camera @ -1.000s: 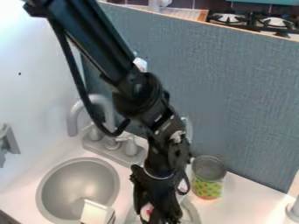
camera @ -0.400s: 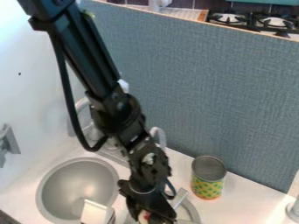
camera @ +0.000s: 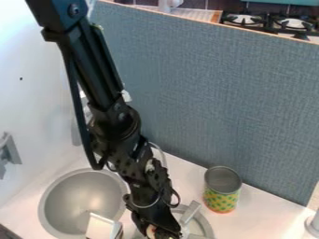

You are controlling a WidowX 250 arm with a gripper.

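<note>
The black gripper hangs low near the bottom edge of the camera view, over the left part of a second round basin. A small whitish, rounded thing shows right at it, partly covered by the gripper; whether it is held is unclear. Just right of the gripper, a grey bar-like piece lies across that basin's rim. Farther right stands an upright open can with a yellow and green dotted band. To the left, a white box is at the front of the round grey sink.
A tall blue-grey panel stands behind the counter. The arm covers much of the faucet behind the sink. A grey fixture is on the left wall, and a pale object sits at the right edge. Stove burners lie beyond the panel.
The arm has shifted left, and the gripper is slightly left and lower. The whitish thing has shifted left and down along with it. The can and grey bar are less covered.
</note>
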